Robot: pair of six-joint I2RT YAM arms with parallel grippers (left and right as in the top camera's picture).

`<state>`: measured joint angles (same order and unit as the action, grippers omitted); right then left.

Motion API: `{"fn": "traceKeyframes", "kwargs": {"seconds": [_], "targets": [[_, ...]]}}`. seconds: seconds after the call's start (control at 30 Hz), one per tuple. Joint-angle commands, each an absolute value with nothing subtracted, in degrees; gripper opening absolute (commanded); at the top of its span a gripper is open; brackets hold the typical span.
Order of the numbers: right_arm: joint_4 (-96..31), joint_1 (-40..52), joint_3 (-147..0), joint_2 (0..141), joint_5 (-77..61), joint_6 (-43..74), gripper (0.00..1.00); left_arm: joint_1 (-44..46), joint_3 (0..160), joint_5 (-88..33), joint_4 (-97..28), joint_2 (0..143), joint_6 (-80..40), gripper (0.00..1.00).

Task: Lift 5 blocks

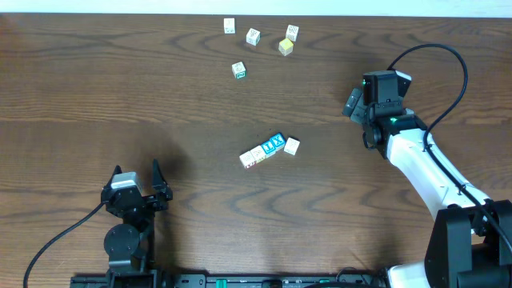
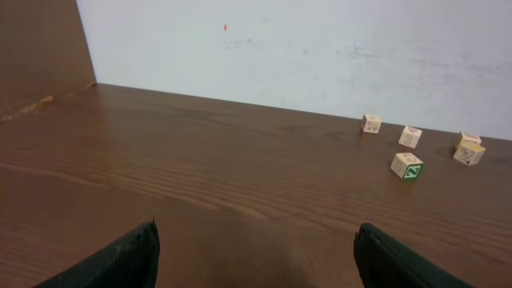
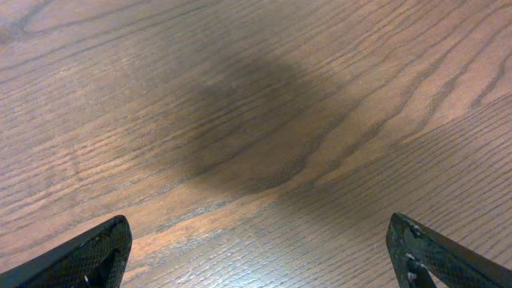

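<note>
From overhead, five blocks (image 1: 253, 37) lie scattered at the far edge of the table (image 1: 96, 88). Among them are a yellow-faced block (image 1: 286, 47) and, a little nearer, a green-printed block (image 1: 238, 70). Near the middle, a slanted row of blocks (image 1: 261, 152) lies touching, with the blue X block (image 1: 274, 144) at its right end and a lone block (image 1: 292, 146) just beside it. The left gripper (image 1: 137, 171) sits at the near left, fingers spread wide and holding nothing. The right gripper (image 1: 359, 120) is at the right, well apart from every block. Its fingers are hard to make out here, perhaps because they point downward.

In the left wrist view, both fingers (image 2: 120, 260) of the left gripper (image 2: 256, 268) stand far apart over bare wood. The green-printed block (image 2: 407, 166) and four others sit far off to the right, below a pale wall (image 2: 280, 56).

In the right wrist view, the right gripper (image 3: 260, 256) has its fingers (image 3: 88, 256) at the frame's corners, wide apart, with only shadowed wood between them.
</note>
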<state>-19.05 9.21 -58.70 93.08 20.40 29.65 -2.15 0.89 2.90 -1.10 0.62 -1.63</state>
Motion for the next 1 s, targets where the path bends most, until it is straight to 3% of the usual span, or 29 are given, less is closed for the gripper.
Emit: {"fn": "traceKeyframes", "kwargs": {"seconds": [0.0, 0.37, 0.73, 0.97], "targets": [[-19.1, 9.0, -59.2, 92.5, 21.4, 29.5, 0.99, -2.3, 0.2, 3.0, -4.0, 0.3, -2.0, 0.78], [-22.8, 11.4, -59.1, 85.9, 20.9, 29.5, 0.99, -2.3, 0.2, 3.0, -4.0, 0.3, -2.0, 0.78], [-29.3, 15.9, -58.0, 59.9, 24.6, 29.5, 0.99, -2.3, 0.2, 3.0, -4.0, 0.3, -2.0, 0.78], [-19.3, 11.6, -44.7, 42.1, 23.6, 28.0, 0.99, -2.3, 0.2, 3.0, -4.0, 0.3, -2.0, 0.78]]}}
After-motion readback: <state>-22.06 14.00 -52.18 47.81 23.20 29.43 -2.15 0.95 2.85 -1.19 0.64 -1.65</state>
